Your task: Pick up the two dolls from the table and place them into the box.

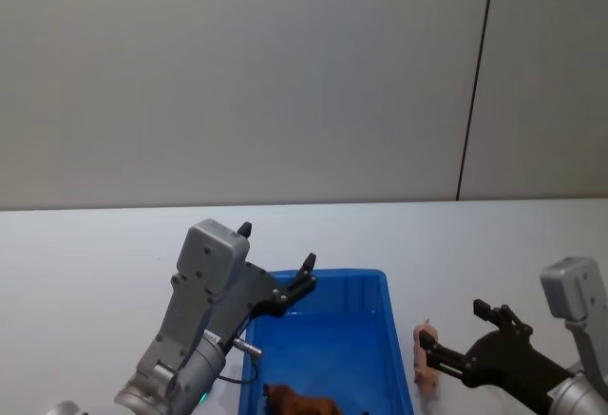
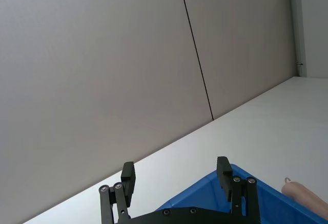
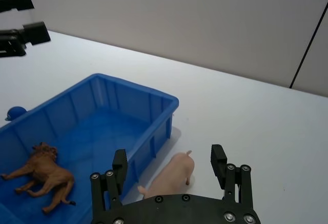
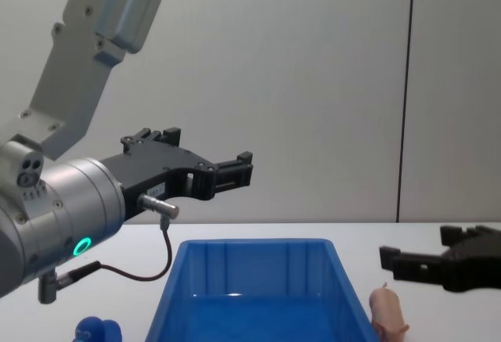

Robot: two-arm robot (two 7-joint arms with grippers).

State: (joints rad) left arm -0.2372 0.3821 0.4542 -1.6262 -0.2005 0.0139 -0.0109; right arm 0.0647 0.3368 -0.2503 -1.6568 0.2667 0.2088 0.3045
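While left tool (image 2: 176, 167) gapes empty, right tool (image 3: 169, 156) spread wide over pig (image 3: 173, 177).

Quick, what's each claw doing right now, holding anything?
Left claw: open, empty, above the box.
Right claw: open, empty, just above the pig.

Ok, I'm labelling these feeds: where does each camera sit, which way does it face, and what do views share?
Head: high, looking down and forward; left hand raised by the box, right hand near the pig.
Chest: lower, looking across the table; both hands.
Left wrist: behind its hand, facing the wall.
Right wrist: behind its hand, down onto pig and brown doll.
Shared: all four show the pig.
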